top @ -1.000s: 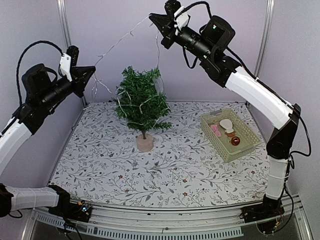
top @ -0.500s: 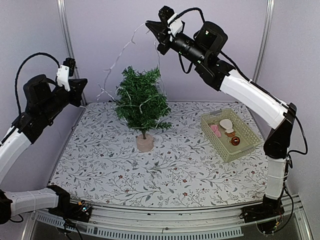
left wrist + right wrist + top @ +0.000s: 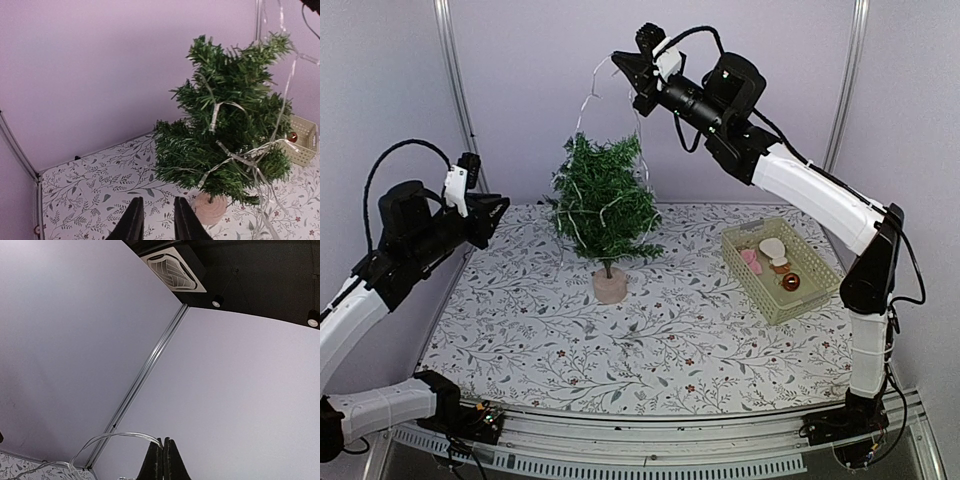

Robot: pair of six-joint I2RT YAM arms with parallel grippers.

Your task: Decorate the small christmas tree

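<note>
Item: small christmas tree [image 3: 603, 205]. Light string [image 3: 215, 114] partly draped, its end pinched in the closed right claw [image 3: 163, 441]. Left claw [image 3: 156, 210] parted, empty. Ornaments [image 3: 783, 268] not yet hung.

No readable text, labels, brands or numbers appear on anything.

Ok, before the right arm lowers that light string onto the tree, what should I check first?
1. Right gripper jaws shut on the thin clear light string: ok.
2. Left gripper jaws open, holding nothing: ok.
3. Left gripper apart from the small green bristly christmas tree: ok.
4. Tree upright on its pale round base: ok.
5. String already draped across the branches: ok.
6. String unsnagged behind the tree: cannot tell.
</note>
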